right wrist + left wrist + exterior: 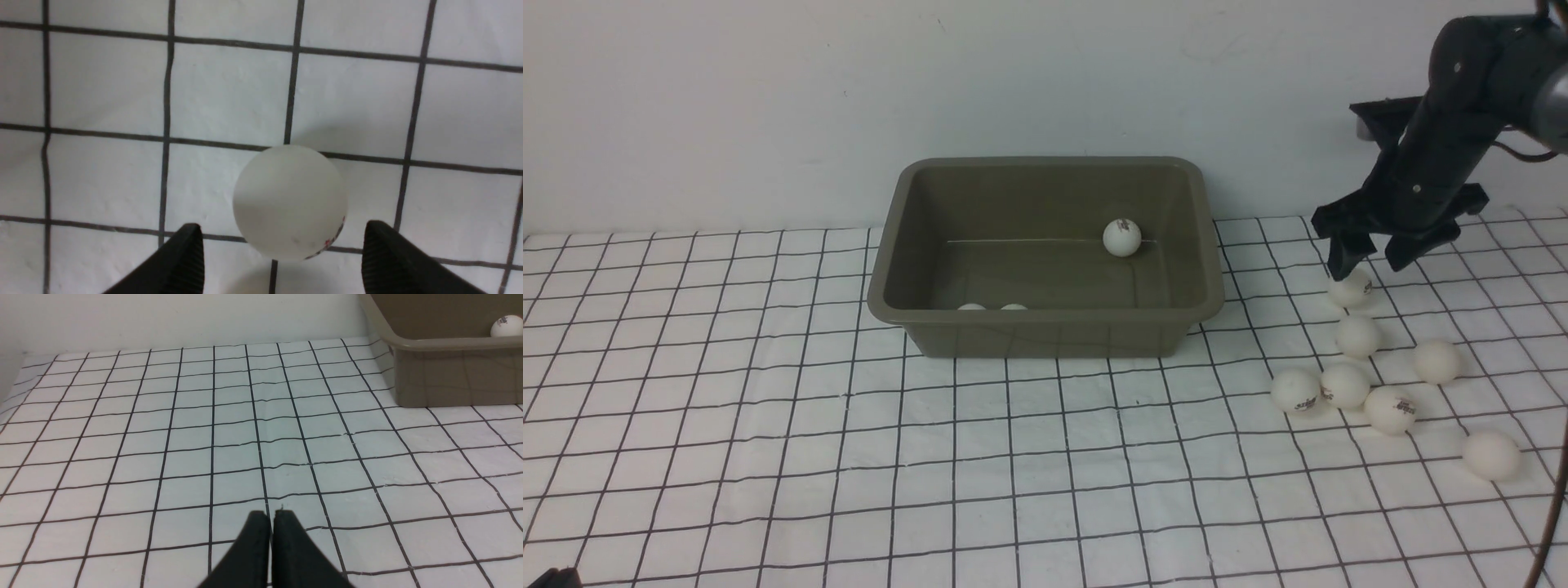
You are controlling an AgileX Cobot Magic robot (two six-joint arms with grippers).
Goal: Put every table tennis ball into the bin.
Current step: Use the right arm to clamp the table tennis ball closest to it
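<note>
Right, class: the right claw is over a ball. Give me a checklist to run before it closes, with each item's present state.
1. Right claw open: ok.
2. Ball centred between its fingers: ok.
3. Fingers low enough around ball: not ok, tips only reach its near edge.
4. Other balls clear of fingers: ok.
5. Bin has room: ok.
6. Left claw shut, clear of the way: ok.

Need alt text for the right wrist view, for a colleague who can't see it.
A white ball sits on a gridded cloth, between the two black fingers of the open right end effector. Neither finger touches the ball.
</note>
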